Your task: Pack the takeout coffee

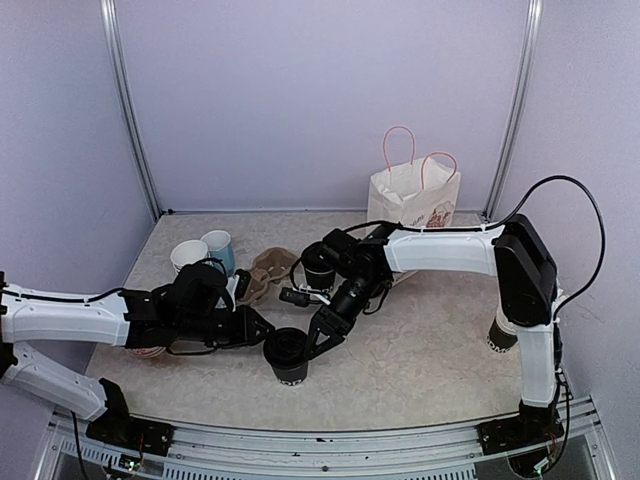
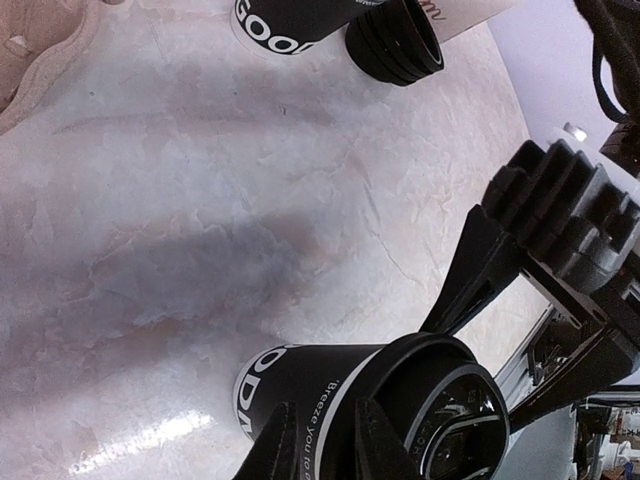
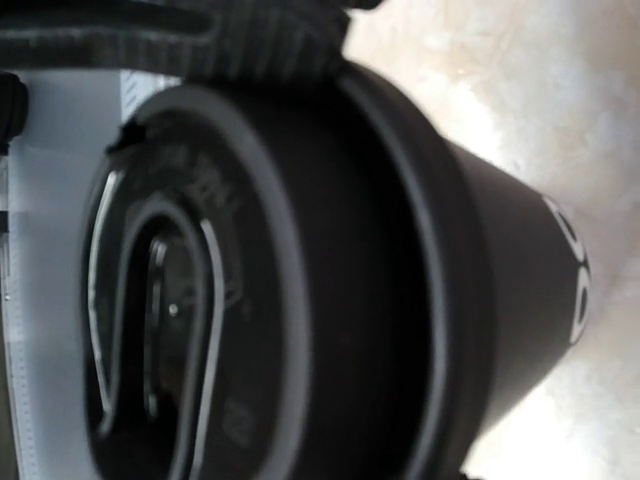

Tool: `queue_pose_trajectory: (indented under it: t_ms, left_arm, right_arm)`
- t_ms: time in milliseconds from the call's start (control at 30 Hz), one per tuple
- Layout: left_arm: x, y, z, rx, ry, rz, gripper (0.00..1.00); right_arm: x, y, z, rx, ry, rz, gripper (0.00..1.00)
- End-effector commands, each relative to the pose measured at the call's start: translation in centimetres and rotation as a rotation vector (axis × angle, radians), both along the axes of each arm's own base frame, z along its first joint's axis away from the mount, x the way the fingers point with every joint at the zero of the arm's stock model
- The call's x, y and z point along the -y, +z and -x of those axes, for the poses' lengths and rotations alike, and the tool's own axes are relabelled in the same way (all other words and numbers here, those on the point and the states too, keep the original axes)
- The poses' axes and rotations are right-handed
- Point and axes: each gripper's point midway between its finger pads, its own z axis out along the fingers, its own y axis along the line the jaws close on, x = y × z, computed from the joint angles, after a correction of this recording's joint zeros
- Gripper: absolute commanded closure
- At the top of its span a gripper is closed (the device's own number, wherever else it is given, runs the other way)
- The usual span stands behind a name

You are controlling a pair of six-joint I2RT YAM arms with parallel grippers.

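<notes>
Table (image 1: 420, 350). Marbled top; carries every item listed below.

Right arm (image 1: 450, 250). Rises from the near right corner, folds, and stretches left across the table centre.

Left arm (image 1: 60, 315). Lies low along the near left edge, pointing right.

Paper bag (image 1: 412, 198). White with pink handles. Stands upright at the far right, well apart from both cups.

Cardboard carrier (image 1: 268, 272). Brown pulp, left of centre.

Right gripper (image 1: 312, 343). Sits over the near cup (image 1: 285, 358). Jaws part shut, narrower than the lid (image 3: 150, 300), resting over and against it.

Left gripper (image 2: 325, 425). Points at the same cup's side wall from the left. Jaws only narrowly parted, the cup's rim visible between them.

Near cup. Black, black lid, white lettering at the base. Stands upright at near centre, between the two grippers.

Far cup (image 1: 320, 270). Same type, upright on the table beyond the right gripper, just right of the carrier and outside it.

Mug (image 1: 219, 248). Light blue, far left, just beside a stack of lidless cups (image 1: 187, 256).
</notes>
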Motion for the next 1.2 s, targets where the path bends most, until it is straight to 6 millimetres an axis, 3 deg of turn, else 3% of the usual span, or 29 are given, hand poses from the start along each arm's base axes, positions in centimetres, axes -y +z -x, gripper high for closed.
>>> queue_pose_trajectory:
  t_ms: [0,133,267,367,800,933,1000,1067,1167]
  left_arm:
    - [-2.4,-4.3,2.0,-0.099,-0.025,-0.209,0.78]
    - [-0.6,0.8,0.2,0.072,-0.031,-0.165,0.68]
    - [0.9,5.6,-0.6,0.185,-0.053,-0.094,0.61]
    - [1.5,7.5,-0.9,0.230,-0.065,-0.081,0.55]
    - [1.5,6.0,-1.0,0.214,-0.093,-0.181,0.53]
    - [2.5,7.3,1.6,0.361,-0.196,-0.203,0.44]
    - [3.0,8.0,4.6,0.482,-0.294,-0.172,0.31]
    - [2.5,6.8,7.2,0.531,-0.363,-0.156,0.14]
    - [2.8,6.7,9.8,0.562,-0.452,-0.141,0.06]
  right_arm:
    - [2.6,-6.8,-3.7,0.233,-0.034,0.222,0.43]
    - [1.1,-1.8,-3.3,0.238,0.002,0.067,0.40]
    - [1.3,0.7,-4.5,0.325,-0.007,0.046,0.32]
    - [1.7,1.8,-4.8,0.348,-0.008,0.028,0.31]
    - [1.3,2.8,-3.8,0.295,0.030,-0.032,0.31]
    - [1.4,2.2,-3.0,0.266,0.042,-0.033,0.31]
    - [1.6,1.7,-2.9,0.261,0.044,-0.022,0.31]
    - [1.8,1.3,-3.1,0.267,0.041,-0.010,0.31]
    - [2.4,0.9,-4.3,0.291,0.021,0.007,0.31]
